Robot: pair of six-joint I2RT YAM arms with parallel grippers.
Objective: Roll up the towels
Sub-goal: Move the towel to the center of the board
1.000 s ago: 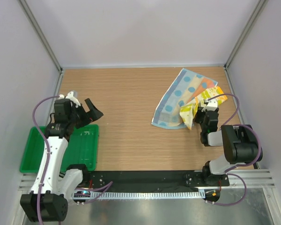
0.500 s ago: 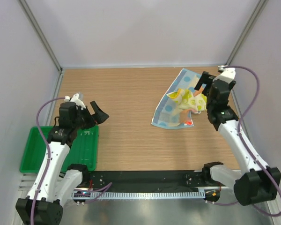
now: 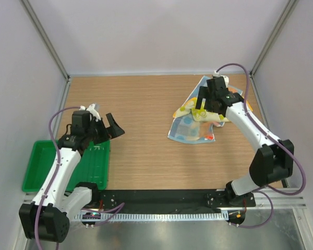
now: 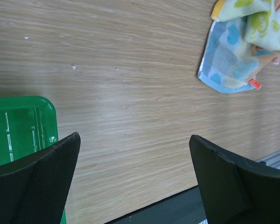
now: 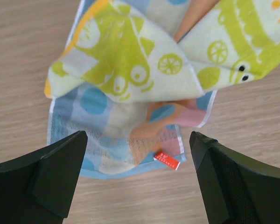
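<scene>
Both towels lay heaped together on the far right of the table (image 3: 141,151).
- Yellow-cream towel (image 5: 130,70): crumpled and folded over itself, lying on top of the blue one.
- Blue dotted towel (image 5: 105,140): mostly flat beneath it. Its near hem was bare, with a small red tag (image 5: 166,159) at the near corner.

Right gripper (image 3: 206,100) hung directly over the heap, fingers spread wide, nothing between them. I could not tell whether it touched the cloth.

Left gripper (image 3: 108,126) was well apart on the left, just beside the green tray (image 3: 41,166), also spread wide and empty.

Handling, as judged:
- Both cloths looked light, soft and limp.
- They would likely drape and bunch when lifted, not hold a shape.
- No breakage risk, though one could drag the other along.

Where to take hold, as judged:
- Best hold on the yellow-cream one seemed a free corner or hem, pinched and lifted clear.
- The blue one's exposed near hem offered a clean edge to start a roll.
</scene>
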